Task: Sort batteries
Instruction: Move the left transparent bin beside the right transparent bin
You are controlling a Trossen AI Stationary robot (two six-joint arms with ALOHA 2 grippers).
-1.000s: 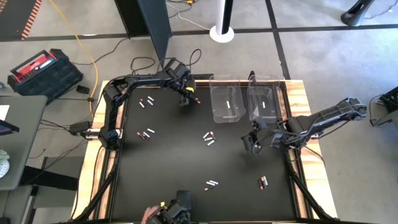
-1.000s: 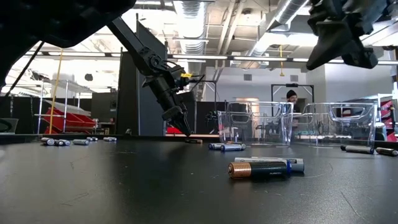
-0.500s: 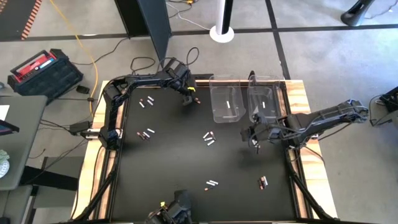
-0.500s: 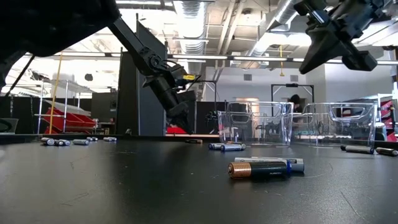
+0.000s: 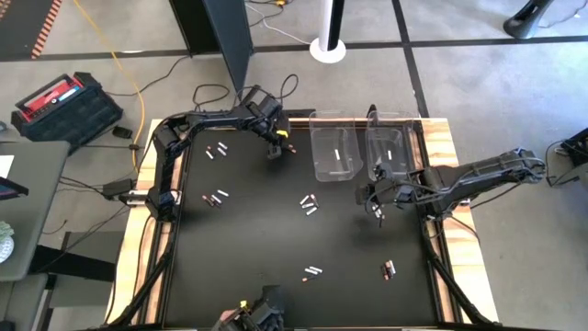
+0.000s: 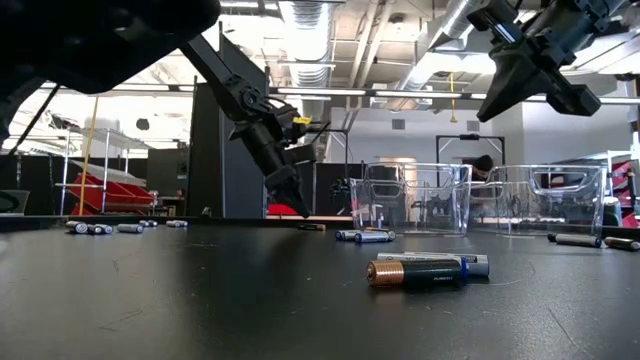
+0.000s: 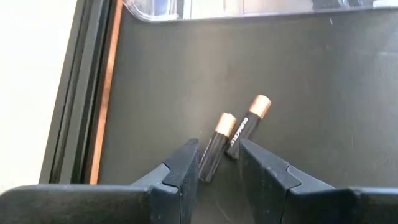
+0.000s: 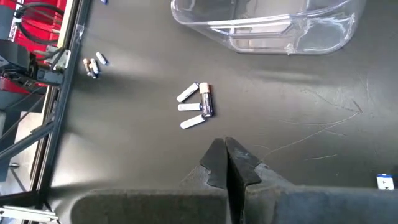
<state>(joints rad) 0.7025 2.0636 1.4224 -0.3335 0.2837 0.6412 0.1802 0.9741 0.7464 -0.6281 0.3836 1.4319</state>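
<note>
Low view, foreground to background: a copper-capped dark battery [image 6: 412, 272] lies at lower centre of the frame, touching a white battery [image 6: 462, 262] just behind it; a short row of cells [image 6: 364, 236] rests farther back, before two clear bins [image 6: 415, 198]; a further cluster [image 6: 100, 228] lies at the far left edge.

Left gripper [image 7: 217, 167], upper centre of the high view [image 5: 274, 147]: fingers partly open, empty, poised low over two dark copper-tipped batteries [image 7: 233, 134] that lie touching, side by side, near the table's wooden edge [image 7: 107, 93]; one cell's lower end sits between the fingertips [image 7: 186, 163], the other's lies just inside the farther fingertip. Judgement: the step in hand is the pick of one dark cell; to do it well, the jaws should straddle only the nearer cell, squarely across its length, so that the neighbour is not pinched or rolled away; a straight descent and a firm close at mid-body would limit slipping.

Right gripper [image 8: 225, 163], centre right of the high view [image 5: 377, 204]: fingers closed on nothing, raised above the table near the bins; below it, at the centre of its wrist view, a mixed group [image 8: 196, 107] of three white cells and one dark one awaits.

Each bin in the high view holds one white cell [image 5: 338, 154]; most cells are unsorted.
</note>
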